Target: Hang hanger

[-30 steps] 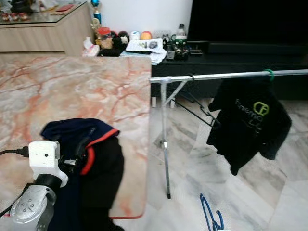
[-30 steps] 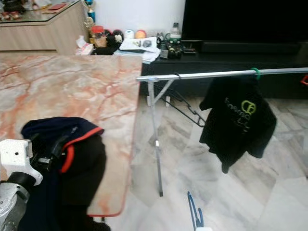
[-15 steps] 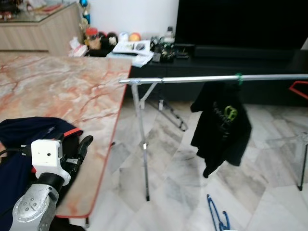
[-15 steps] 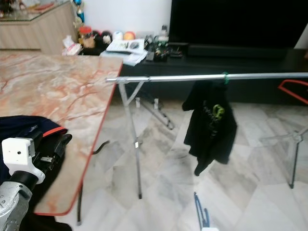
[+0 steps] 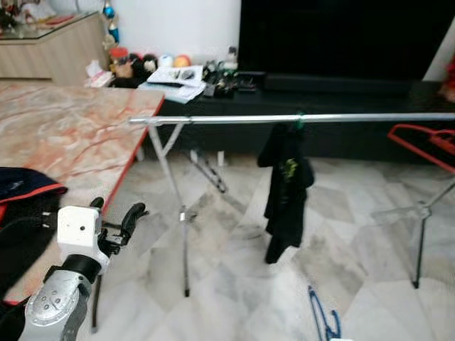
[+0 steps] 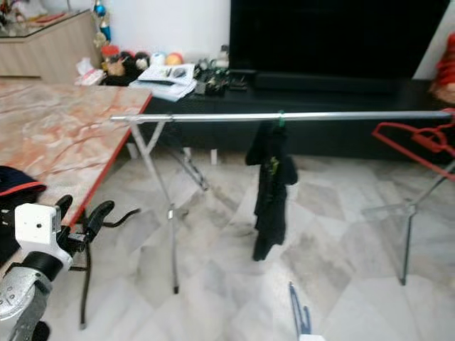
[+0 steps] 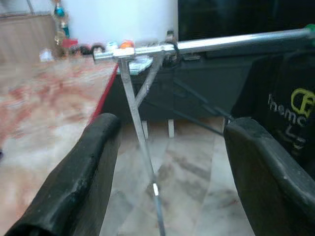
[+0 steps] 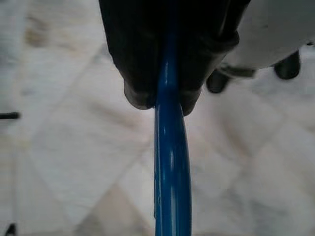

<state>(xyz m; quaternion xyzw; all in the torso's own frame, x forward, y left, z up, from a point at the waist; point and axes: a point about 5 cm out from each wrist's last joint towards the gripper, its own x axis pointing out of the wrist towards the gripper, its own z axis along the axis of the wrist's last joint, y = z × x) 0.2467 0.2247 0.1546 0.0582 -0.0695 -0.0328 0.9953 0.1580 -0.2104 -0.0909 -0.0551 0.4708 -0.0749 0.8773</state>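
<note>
Low at the near right, the right gripper (image 8: 165,101) is pinching the blue hanger (image 5: 321,323), carried above the floor and well short of the rail (image 5: 298,118). Left gripper (image 5: 114,226) is idling wide open, empty, near the table (image 5: 78,135). A black shirt (image 5: 284,188) is already hanging mid-rail. Hanger in hand; approach, lift and hooking remain.

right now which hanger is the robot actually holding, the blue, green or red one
The blue hanger: the right gripper is clamped on it. The green hanger carries the black shirt on the rail; the red hanger hangs farther right.
</note>
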